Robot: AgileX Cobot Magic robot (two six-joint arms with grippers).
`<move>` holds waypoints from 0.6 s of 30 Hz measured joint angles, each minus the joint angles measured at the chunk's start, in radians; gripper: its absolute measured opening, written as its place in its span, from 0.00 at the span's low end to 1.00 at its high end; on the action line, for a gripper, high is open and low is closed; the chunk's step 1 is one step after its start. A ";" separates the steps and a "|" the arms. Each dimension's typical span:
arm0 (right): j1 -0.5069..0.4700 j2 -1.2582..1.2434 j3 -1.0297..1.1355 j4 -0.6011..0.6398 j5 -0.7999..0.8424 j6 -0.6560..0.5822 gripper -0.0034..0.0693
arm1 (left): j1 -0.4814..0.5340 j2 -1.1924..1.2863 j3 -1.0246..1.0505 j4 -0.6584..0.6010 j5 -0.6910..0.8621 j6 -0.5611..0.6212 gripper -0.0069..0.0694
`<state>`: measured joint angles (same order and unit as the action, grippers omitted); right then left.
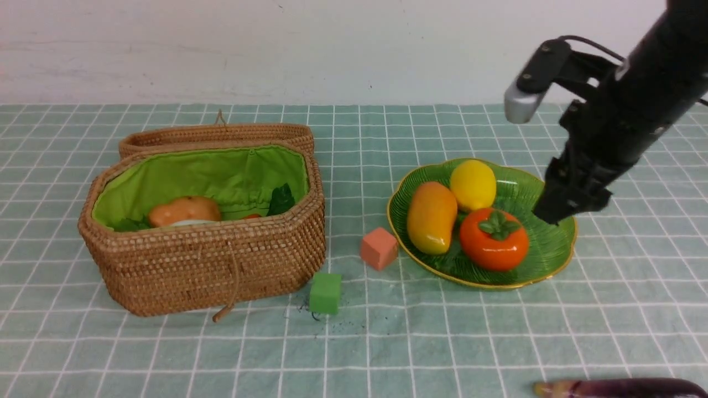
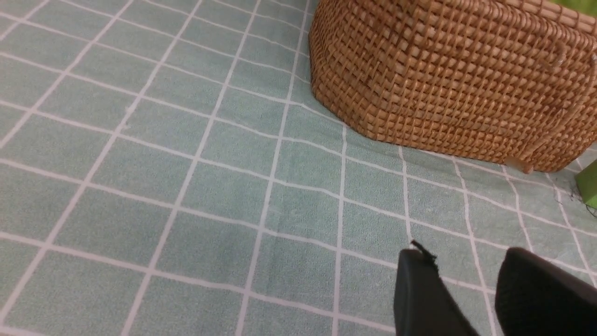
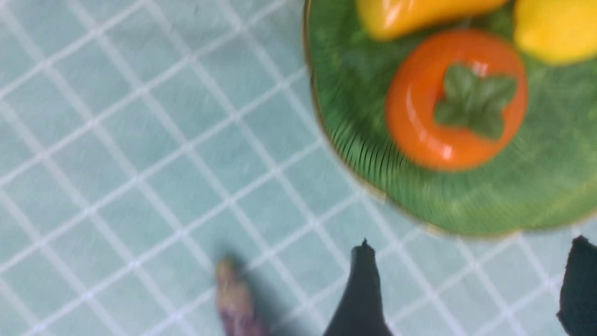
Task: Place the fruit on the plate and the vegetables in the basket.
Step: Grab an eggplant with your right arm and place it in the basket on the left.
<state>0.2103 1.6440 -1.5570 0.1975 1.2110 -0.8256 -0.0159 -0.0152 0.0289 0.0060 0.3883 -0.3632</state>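
The right gripper (image 3: 471,289), jaws spread and empty, hangs over the plate's (image 1: 553,249) right rim; 3 fruits lie on it.

The left gripper (image 2: 466,289) is slightly parted, empty.

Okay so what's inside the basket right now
Inside the basket, against the green lining, the tan potato shows, with something pale beneath it, green leaves at both ends and a sliver of red. The front wall hides whatever lies lower.
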 joint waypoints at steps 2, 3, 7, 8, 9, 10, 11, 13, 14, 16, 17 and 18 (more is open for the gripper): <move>-0.012 -0.030 0.043 -0.004 0.008 -0.008 0.78 | 0.000 0.000 0.000 0.000 0.000 0.000 0.40; -0.028 -0.079 0.103 -0.013 0.012 -0.026 0.78 | 0.000 0.000 0.000 0.000 0.000 0.000 0.40; -0.039 -0.192 0.288 -0.043 0.013 -0.114 0.77 | 0.000 0.000 0.000 0.000 0.000 0.000 0.40; -0.039 -0.198 0.308 -0.045 0.013 -0.125 0.77 | 0.000 0.000 0.000 0.000 0.000 0.000 0.40; -0.039 -0.248 0.389 -0.053 -0.002 -0.168 0.77 | 0.000 0.000 0.000 0.000 0.000 0.000 0.40; -0.039 -0.263 0.429 -0.056 -0.018 -0.187 0.77 | 0.000 0.000 0.000 0.000 0.000 0.000 0.40; -0.039 -0.294 0.499 -0.061 -0.052 -0.210 0.77 | 0.000 0.000 0.000 0.000 0.000 0.000 0.40; -0.039 -0.315 0.558 -0.067 -0.099 -0.225 0.77 | 0.000 0.000 0.000 0.000 0.000 0.000 0.40; -0.039 -0.330 0.622 -0.071 -0.173 -0.231 0.77 | 0.000 0.000 0.000 0.000 0.000 0.000 0.40; -0.039 -0.336 0.693 -0.071 -0.254 -0.235 0.77 | 0.000 0.000 0.000 0.000 0.000 0.000 0.40; -0.039 -0.336 0.739 -0.071 -0.303 -0.235 0.77 | 0.000 0.000 0.000 0.000 0.000 0.000 0.40; -0.039 -0.336 0.746 -0.071 -0.318 -0.235 0.77 | 0.000 0.000 0.000 0.000 0.000 0.000 0.40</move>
<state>0.1709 1.3082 -0.8113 0.1263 0.8926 -1.0604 -0.0159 -0.0152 0.0289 0.0060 0.3883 -0.3632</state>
